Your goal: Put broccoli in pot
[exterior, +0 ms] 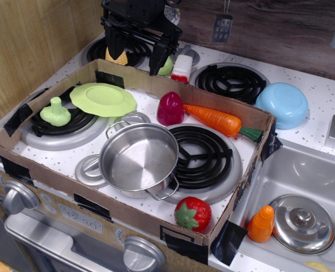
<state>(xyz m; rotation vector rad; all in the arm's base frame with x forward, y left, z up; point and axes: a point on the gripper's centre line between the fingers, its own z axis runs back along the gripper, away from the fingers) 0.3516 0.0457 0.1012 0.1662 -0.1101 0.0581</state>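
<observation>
The pot (139,158) stands near the middle of the cardboard tray (127,218), with the broccoli (55,112) to its left on a burner (59,129). Behind the pot lies the plate (103,99); right of it the carrot (221,122), in front-right the strawberry (193,213).

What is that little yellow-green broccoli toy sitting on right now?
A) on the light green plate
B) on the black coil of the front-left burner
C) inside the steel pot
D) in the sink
B: the broccoli rests on the front-left burner, beside the light green plate; the pot is empty.
</observation>
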